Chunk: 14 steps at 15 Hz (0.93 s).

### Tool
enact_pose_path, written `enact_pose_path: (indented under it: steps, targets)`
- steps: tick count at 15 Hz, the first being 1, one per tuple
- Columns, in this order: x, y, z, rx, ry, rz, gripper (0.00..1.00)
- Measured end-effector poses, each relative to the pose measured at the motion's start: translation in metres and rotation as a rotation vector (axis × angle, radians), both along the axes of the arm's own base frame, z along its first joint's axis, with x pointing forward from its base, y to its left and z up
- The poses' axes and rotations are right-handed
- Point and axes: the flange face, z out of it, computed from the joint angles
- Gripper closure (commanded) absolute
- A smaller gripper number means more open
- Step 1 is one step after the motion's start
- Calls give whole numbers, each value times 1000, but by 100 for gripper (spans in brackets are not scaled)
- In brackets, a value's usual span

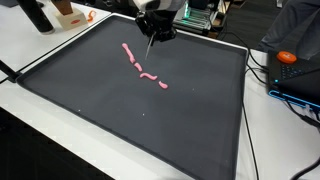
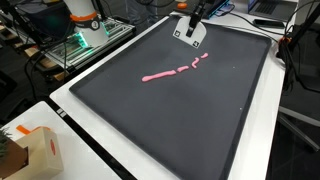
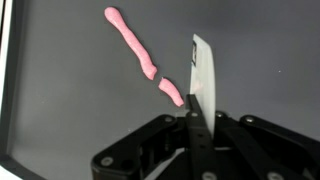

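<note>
We see our tool (image 3: 194,112) clenched on a thin white flat blade (image 3: 203,65), which stands just beside the pink dough rope (image 3: 131,37) lying in pieces on the dark grey mat (image 3: 70,110) atop the white bench (image 1: 45,135).

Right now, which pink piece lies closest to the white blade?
The short stub, right beside the blade; the long strip lies farther off.

No writing, label, brand or number can be read in any view. The white blade (image 3: 203,75) shows no legible marking. The orange patch (image 2: 22,131) on the cardboard box (image 2: 40,152) is too small to make out.
</note>
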Motion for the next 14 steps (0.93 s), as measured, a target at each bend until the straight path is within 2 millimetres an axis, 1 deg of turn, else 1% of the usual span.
enact_pose_path:
  steps: [4, 9, 14]
  targets:
    - [2, 20, -3, 60, 23, 41, 99]
    - [6, 42, -5, 130, 10, 75, 99]
    - [10, 54, -5, 181, -12, 84, 99]
